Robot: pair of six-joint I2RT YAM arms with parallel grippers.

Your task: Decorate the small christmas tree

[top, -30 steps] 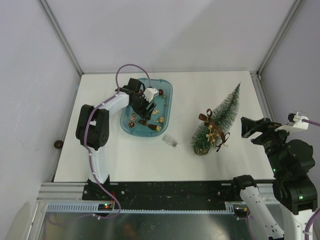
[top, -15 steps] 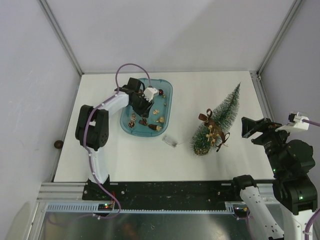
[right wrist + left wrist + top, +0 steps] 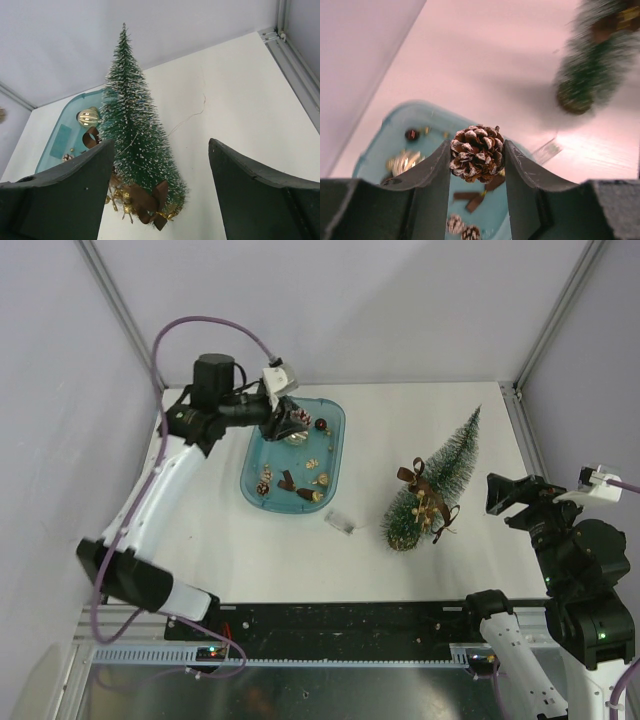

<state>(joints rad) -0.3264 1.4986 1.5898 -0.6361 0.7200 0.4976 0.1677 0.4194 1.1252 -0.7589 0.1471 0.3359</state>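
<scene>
The small christmas tree (image 3: 440, 477) stands upright on the white table, tip up, with brown bows and gold ornaments (image 3: 428, 502) on it. It also shows in the right wrist view (image 3: 135, 135). My left gripper (image 3: 291, 420) is shut on a frosted pinecone (image 3: 477, 152) and holds it in the air above the far end of the teal tray (image 3: 333, 450). My right gripper (image 3: 512, 498) is open and empty, to the right of the tree's base.
The teal tray (image 3: 375, 150) holds several small ornaments: pinecones, a gold ball (image 3: 402, 161) and brown bows (image 3: 480, 192). A small clear plastic piece (image 3: 341, 522) lies on the table between tray and tree. Metal frame posts stand at the table's far corners.
My left arm has lifted out of the tray with the pinecone in its grip and swung up toward the far left. The right arm has not moved.
</scene>
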